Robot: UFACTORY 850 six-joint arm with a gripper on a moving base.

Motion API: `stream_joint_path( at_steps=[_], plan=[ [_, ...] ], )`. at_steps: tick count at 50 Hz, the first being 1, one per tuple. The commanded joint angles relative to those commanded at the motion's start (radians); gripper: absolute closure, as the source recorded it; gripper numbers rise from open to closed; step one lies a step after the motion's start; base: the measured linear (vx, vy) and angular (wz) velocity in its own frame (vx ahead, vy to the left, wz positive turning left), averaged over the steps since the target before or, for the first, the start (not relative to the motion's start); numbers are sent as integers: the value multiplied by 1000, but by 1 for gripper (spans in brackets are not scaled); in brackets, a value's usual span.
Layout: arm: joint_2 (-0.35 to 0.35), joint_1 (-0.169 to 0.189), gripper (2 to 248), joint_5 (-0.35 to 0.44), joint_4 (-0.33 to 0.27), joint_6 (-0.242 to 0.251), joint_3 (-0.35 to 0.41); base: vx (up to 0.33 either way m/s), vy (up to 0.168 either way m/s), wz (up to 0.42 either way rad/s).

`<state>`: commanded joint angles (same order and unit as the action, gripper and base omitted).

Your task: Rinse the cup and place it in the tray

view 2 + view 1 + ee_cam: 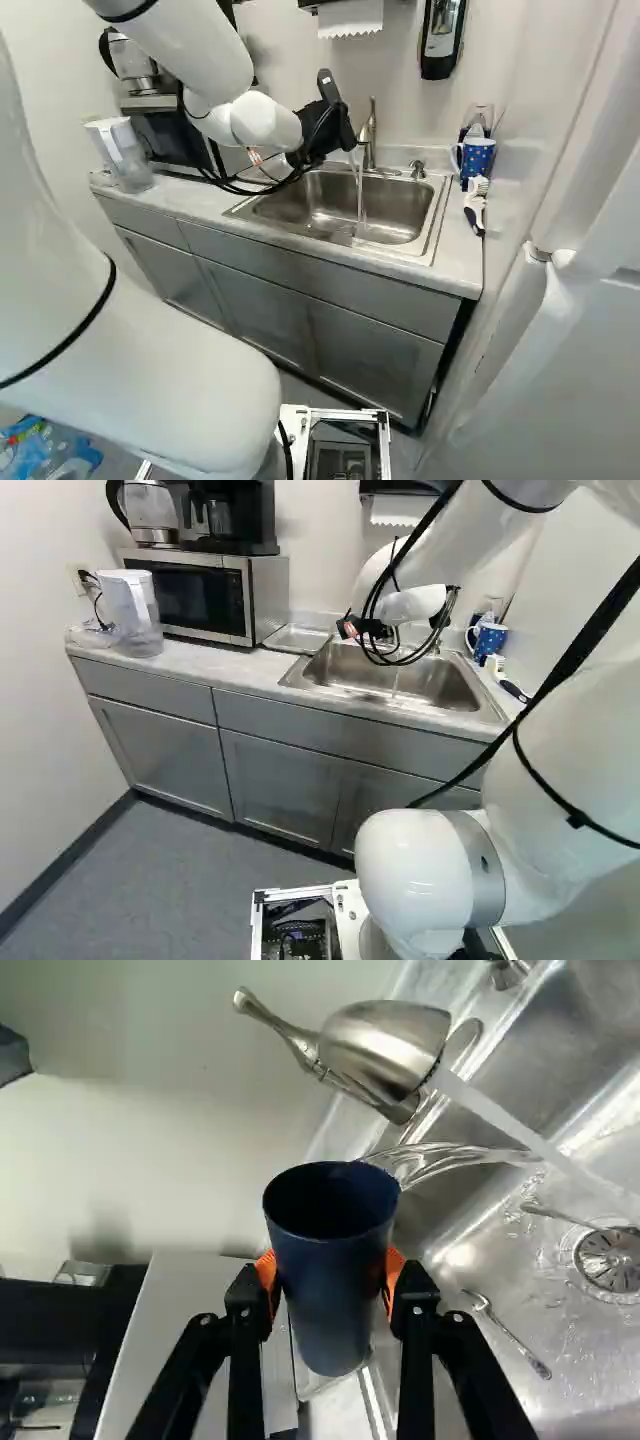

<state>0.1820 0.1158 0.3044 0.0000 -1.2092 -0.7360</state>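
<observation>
The hand [330, 1269] grips the navy cup [333, 1305] from both sides, parted only to its width, beside the faucet [385, 1045]; ease the cup's mouth under the stream [535, 1140], then drain over the sink [570, 1360]

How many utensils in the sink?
2: one utensil with an end at the drain, another utensil apart from it. More may be hidden behind the blue cup.

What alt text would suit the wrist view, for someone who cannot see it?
The gripper holds a dark blue cup between its orange pads, beside a metal faucet whose water runs into a steel sink. Two metal utensils lie in the basin, one at the drain.
</observation>
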Motion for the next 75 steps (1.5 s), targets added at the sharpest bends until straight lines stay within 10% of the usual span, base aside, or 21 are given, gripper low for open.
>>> stream_joint_path(
  at_steps=[55, 75],
  plan=[
    [0, 0, 129, 0, 0, -578, 0, 0, 0, 0],
    [0, 0, 129, 0, 0, -592, 0, 0, 0, 0]
  ],
)
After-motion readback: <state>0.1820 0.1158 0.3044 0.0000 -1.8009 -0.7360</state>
